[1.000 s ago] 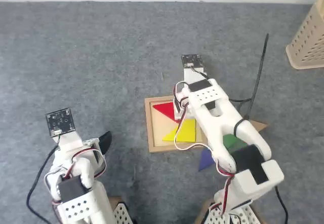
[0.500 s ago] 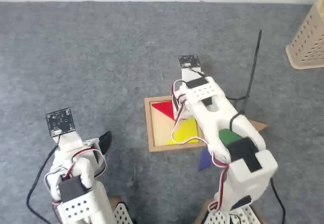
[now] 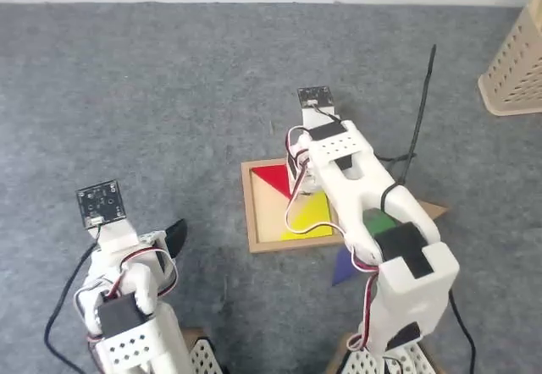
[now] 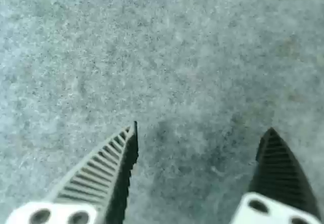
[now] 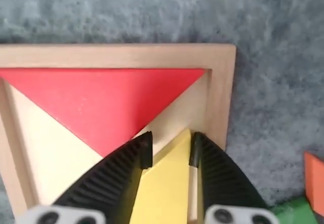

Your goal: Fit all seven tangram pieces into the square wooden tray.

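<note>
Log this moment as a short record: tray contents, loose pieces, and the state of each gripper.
Tray: wooden tray on grey carpet, partly filled
In tray: red triangle along one rim; yellow triangle next to it
Right arm: right gripper over the tray, closed on the yellow triangle's corner
Left arm: left gripper open above bare carpet, apart from the tray
Outside tray: green piece, blue piece, orange piece, beside the tray near the right arm

Relative to the preceding second, we see the white right arm shifted slightly toward the far edge of the square wooden tray. Its elbow now covers more of the green tangram piece.
</note>
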You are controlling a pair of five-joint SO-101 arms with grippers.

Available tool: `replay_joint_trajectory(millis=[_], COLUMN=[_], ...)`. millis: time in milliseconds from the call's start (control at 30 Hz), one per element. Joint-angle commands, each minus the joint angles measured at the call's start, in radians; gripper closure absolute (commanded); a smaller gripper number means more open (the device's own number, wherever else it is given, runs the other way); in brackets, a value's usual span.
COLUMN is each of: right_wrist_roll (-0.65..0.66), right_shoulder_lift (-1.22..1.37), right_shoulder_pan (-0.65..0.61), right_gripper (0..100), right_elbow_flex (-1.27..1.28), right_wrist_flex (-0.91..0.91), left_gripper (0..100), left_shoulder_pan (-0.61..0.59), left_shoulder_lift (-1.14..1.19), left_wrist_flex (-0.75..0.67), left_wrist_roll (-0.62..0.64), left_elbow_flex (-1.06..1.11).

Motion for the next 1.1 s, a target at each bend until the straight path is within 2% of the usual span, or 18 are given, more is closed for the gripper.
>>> replay_joint_trajectory(millis=[0, 133, 267, 333, 633, 1067], right_wrist_roll=[0.015, 0.018, 0.055, 0.097, 0.103, 0.199], right_shoulder_lift=[-0.056, -0.054, -0.064, -0.07, -0.185, -0.22], right_shoulder_pan=[-0.008, -0.01, -0.015, -0.015, -0.019, -0.226], right_gripper=[86.5, 87.6, 99.5, 99.1, 99.2, 99.2], right_elbow_flex=[0.054, 0.061, 0.058, 0.058, 0.061, 0.054], right_wrist_flex=[0.019, 0.021, 0.021, 0.021, 0.022, -0.025], left_gripper=[65, 65, 65, 65, 65, 65], left_shoulder_pan=[0.002, 0.002, 0.002, 0.002, 0.002, 0.002], left_shoulder_lift=[-0.012, -0.012, -0.012, -0.012, -0.012, -0.012], left_wrist_flex=[-0.002, -0.002, -0.002, -0.002, -0.002, -0.002], left_wrist_roll=[-0.002, -0.002, -0.002, -0.002, -0.002, -0.002], left_elbow_flex=[-0.013, -0.013, -0.013, -0.013, -0.013, -0.013])
